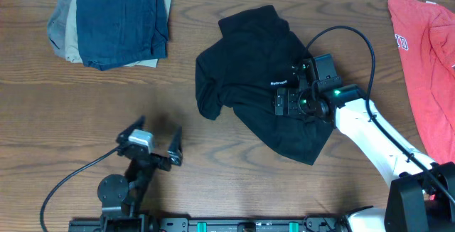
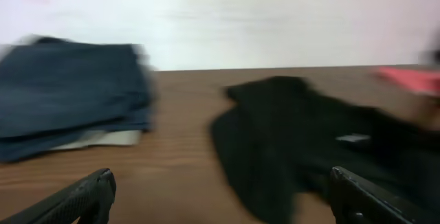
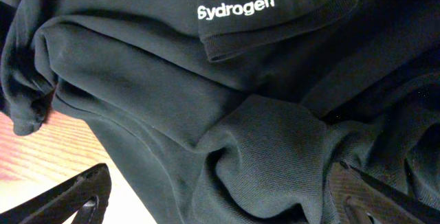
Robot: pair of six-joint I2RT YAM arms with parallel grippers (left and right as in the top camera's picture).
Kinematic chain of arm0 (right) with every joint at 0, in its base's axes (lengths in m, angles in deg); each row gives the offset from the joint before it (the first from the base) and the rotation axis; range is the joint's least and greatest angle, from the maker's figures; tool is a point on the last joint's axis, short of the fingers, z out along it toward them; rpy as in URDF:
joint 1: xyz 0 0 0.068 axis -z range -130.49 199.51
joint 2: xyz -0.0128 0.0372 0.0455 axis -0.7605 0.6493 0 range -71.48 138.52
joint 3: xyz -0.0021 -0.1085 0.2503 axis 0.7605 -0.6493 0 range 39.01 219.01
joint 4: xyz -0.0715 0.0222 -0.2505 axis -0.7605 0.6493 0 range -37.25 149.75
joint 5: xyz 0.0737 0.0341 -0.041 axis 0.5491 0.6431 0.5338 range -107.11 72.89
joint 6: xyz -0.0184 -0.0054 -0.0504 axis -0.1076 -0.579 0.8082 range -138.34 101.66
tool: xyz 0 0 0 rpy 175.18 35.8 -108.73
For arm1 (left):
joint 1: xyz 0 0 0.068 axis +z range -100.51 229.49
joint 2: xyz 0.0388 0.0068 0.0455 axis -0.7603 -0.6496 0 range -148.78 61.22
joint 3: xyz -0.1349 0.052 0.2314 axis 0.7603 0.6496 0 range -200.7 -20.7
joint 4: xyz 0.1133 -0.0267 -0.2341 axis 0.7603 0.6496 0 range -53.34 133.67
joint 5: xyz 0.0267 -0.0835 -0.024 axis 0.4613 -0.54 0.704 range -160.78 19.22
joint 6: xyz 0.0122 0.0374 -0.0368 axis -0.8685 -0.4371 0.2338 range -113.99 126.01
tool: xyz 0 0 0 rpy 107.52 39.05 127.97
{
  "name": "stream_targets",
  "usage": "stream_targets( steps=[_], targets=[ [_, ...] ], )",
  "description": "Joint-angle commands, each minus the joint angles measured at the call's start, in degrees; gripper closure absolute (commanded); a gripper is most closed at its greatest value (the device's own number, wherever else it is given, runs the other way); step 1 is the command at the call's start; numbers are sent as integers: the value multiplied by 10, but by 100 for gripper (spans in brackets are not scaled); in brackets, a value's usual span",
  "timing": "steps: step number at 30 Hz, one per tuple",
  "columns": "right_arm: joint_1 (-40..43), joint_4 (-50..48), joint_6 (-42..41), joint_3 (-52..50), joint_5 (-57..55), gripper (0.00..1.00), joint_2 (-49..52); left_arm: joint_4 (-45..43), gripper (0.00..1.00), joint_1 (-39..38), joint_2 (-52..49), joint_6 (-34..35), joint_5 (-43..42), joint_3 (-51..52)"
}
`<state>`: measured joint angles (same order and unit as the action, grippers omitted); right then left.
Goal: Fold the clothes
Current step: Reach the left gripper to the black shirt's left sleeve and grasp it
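The black T-shirt lies crumpled in the middle of the table, with white lettering on a sleeve hem. My right gripper hovers low over its right part, open, with a fold of the shirt bunched between the spread fingers. The lettering reads "Sydrogen". My left gripper is open and empty over bare wood at the front left, apart from the shirt. In the blurred left wrist view the shirt lies ahead to the right of the open fingers.
A stack of folded garments, dark blue on top, sits at the back left and shows in the left wrist view. A red T-shirt lies at the right edge, its corner visible.
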<state>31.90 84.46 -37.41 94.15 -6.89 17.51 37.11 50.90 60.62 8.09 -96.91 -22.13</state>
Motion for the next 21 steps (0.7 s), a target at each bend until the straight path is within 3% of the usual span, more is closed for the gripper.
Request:
stream_targets(
  steps=[1,5,12,17,21],
  targets=[
    [-6,-2,-8,2,-6,1,4,19,2,1,-2,52,-166,12],
    [-6,-2,-8,2,-6,1,4,4,2,1,-3,58,-197,11],
    [-6,-1,-8,2,-6,1,4,2,2,1,-42,96,-167,-59],
    [-6,-2,-8,2,-6,1,4,16,2,1,-165,92,-167,-155],
    [-6,-2,-8,2,-6,1,4,85,2,1,-320,39,-167,-269]
  ],
)
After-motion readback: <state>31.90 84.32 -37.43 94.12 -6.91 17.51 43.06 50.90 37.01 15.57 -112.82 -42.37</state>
